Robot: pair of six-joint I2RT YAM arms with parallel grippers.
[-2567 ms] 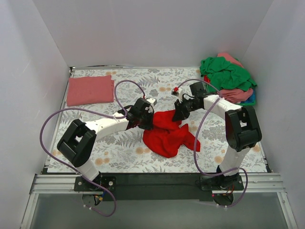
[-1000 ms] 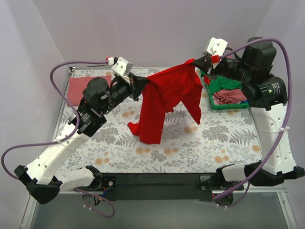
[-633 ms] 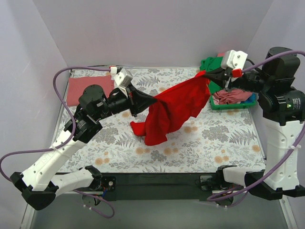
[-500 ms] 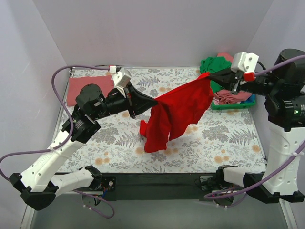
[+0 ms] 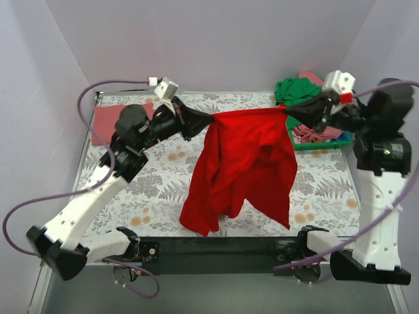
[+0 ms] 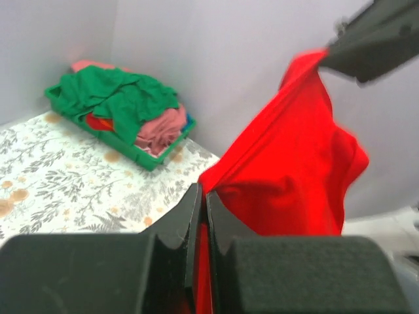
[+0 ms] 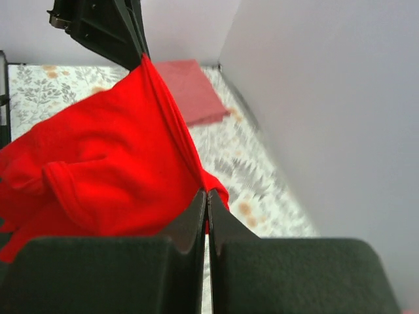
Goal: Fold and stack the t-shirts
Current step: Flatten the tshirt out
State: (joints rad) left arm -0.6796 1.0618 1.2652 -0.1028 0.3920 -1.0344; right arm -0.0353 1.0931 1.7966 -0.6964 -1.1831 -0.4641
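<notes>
**Shirt spread in the air, ready to be laid flat**

You hold the bright red cloth t-shirt [image 5: 245, 163] stretched between both arms above the grey floral tablecloth [image 5: 327, 186]. Your left gripper [image 5: 208, 120] is pinched tight on one end of the top edge and your right gripper [image 5: 286, 112] on the other. Both wrist views show red cloth squeezed between closed jaws. The top edge runs taut. The body hangs down toward the near side of the table, bunched and twisted on its left half. Whether the lower hem touches the cloth you cannot tell.

This looks like the spreading step, with no fold made in this shirt yet. The next move calls for lowering both ends together, keeping the edge tight, so the twisted side opens out as it lands mid-table.

A folded salmon-pink t-shirt [image 5: 99, 123] lies at the far left corner, partly behind your left arm, and probably starts the stack. The green plastic tray [image 5: 313, 144] at the far right holds a heap topped by a crumpled green t-shirt [image 5: 298, 89]. It sits just beside your right gripper, so mind snagging it as you descend.
</notes>
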